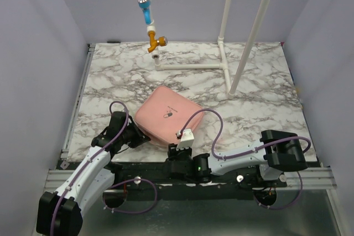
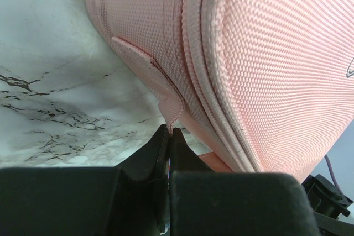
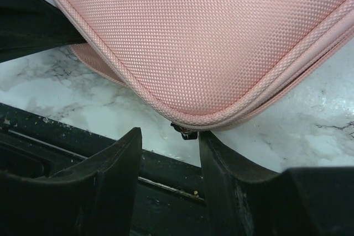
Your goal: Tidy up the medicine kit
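Two arms are on the pink medicine kit [image 1: 167, 115], lid shut, white pill logo facing up. The kit lies flat on the marble table [image 1: 265, 81] near the front edge, roughly centred between the arm bases. It's turned so one corner points at the near edge.

Left gripper [image 2: 168, 132] — jaws pressed together on the tip of a pink fabric tab [image 2: 145, 64] sewn into the kit's left side wall, beside the zip seam. The tab narrows to a thin point between the fingertips.

Right gripper [image 3: 168, 136] — jaws apart, nothing clamped. It faces the kit's near corner. The small dark zipper pull [image 3: 185, 132] hangs under the corner piping, in the gap between the fingers and just beside the right-hand one. Can't tell if it touches. In the right wrist view, a black part of the left arm sits against the kit's side at upper left.

Behind the kit and well apart, a white PVC pipe frame [image 1: 193, 66] lies on the far half of the table. A blue-and-orange fitting [image 1: 148, 20] hangs on a pipe above it.
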Motion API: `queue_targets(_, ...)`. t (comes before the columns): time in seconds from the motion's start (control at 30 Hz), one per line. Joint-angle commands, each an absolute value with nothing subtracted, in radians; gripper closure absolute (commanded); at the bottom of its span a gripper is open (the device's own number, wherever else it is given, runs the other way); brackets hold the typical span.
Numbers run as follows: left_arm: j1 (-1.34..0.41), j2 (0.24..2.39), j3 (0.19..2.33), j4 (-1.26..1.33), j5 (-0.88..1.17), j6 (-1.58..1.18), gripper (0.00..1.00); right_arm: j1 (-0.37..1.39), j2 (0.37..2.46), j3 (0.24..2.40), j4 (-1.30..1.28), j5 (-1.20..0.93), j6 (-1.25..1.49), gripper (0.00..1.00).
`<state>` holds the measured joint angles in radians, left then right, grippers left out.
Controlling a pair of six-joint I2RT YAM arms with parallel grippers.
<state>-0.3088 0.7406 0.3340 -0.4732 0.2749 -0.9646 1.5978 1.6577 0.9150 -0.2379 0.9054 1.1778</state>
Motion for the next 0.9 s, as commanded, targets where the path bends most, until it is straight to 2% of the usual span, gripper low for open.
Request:
queue_targets(0.0, -0.304, 0.738, 0.322, -0.421, 0.308, -0.947, 1.00, 1.598, 1.681, 0.943, -0.310, 0.977, 1.230, 0.53)
queue_targets(0.5, -0.302, 0.744, 0.310, -0.410, 0.318, -0.936, 1.00, 1.575, 1.678, 0.942, -0.347, 1.029, 1.295, 0.72)
queue_targets(0.87, -0.302, 0.745, 0.301, -0.401, 0.324, -0.936, 1.00, 1.575, 1.670, 0.974, -0.368, 1.060, 1.272, 0.74)
